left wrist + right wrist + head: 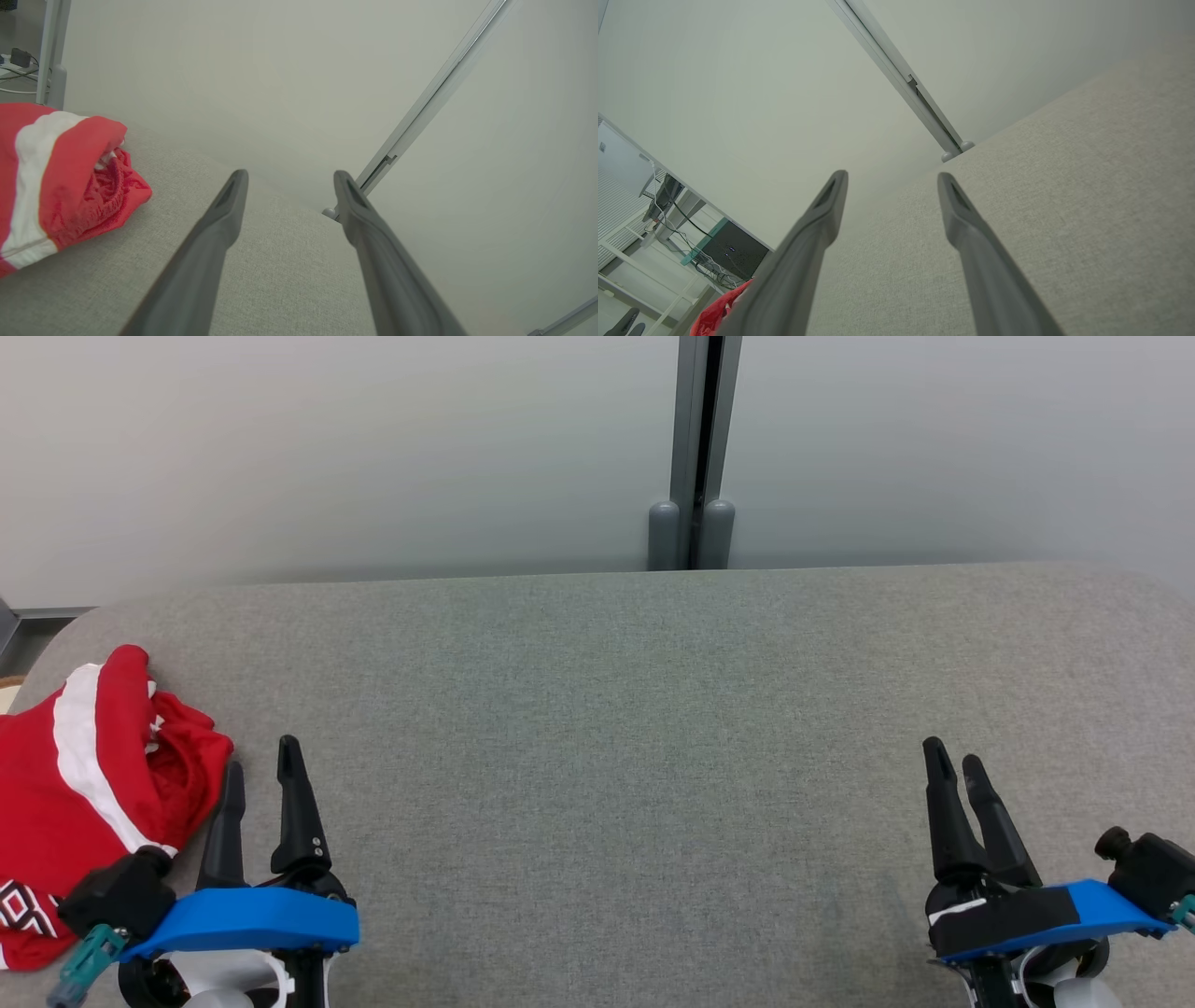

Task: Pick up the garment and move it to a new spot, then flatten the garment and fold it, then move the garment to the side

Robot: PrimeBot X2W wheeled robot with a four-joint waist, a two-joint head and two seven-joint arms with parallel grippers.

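Note:
The garment is red with a white stripe and lies crumpled at the left edge of the grey cloth-covered table. In the left wrist view the garment sits to the left of my fingers. My left gripper stands open just right of the garment, apart from it, with nothing between its fingers. My right gripper hovers open near the table's right front, far from the garment. A red scrap of the garment peeks behind my right gripper's left finger.
Pale wall panels rise behind the table, split by a grey vertical post at its back edge. At the far left of the right wrist view stand shelves, cables and a dark box.

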